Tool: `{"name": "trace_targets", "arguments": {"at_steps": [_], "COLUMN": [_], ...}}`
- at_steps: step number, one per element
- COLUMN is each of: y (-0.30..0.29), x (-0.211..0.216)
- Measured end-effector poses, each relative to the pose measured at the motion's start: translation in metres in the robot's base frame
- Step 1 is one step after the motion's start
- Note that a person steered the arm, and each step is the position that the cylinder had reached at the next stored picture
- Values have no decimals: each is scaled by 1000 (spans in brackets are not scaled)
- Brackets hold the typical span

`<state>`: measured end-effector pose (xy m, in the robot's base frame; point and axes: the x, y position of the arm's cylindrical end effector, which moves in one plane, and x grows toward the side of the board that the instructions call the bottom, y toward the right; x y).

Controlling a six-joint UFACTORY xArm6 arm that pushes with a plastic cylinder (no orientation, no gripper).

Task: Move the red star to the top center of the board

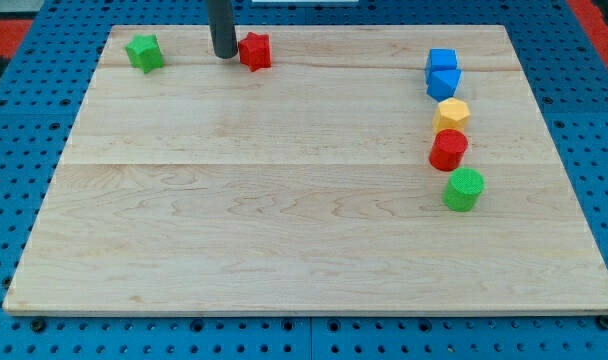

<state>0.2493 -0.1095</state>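
Camera view, one frame; we list contents from largest to smallest.

1. Counter: pale wooden board on a blue pegboard base.
2. Rod: dark, upright, entering from the view's top. We have no hand, so no open or closed state applies; my tip rests on the counter near the top edge.
3. Blue blocks: two, touching, at the view's right.
4. Red cylinder, green cylinder, yellow block: a column below the blue pair.
5. Green star: top left.
6. Red star: top edge, left of centre, just beside my tip on its right. We judge a rightward push is needed; the tip is already on the correct side.
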Motion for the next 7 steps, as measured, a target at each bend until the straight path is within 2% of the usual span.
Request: {"name": "trace_targets", "arguments": {"at_steps": [2, 3, 4, 7], "y": [63, 54, 72, 104], "x": [-10, 18, 40, 40]}}
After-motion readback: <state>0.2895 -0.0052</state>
